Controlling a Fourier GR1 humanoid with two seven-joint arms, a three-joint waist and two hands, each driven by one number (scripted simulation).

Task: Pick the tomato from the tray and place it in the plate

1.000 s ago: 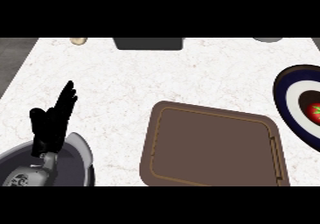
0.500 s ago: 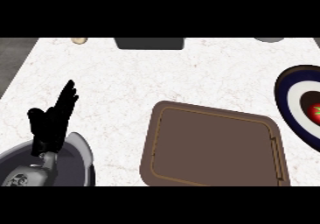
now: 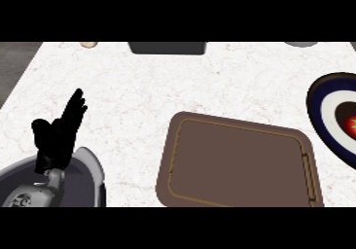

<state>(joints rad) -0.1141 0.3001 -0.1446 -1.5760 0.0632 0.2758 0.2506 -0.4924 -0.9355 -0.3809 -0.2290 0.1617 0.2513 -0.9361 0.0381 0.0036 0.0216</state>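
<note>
Fingers (image 3: 72,114) straight above white marble counter (image 3: 173,87).

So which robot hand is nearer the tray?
Left. The left robot hand is held open above the counter to the tray's left, apart from it. The right hand is out of view.

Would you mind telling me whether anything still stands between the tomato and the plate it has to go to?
Nothing does: the tomato already lies in the plate at the view's right edge. The brown tray beside it holds nothing, and only the left hand shows, open at the left.
</note>
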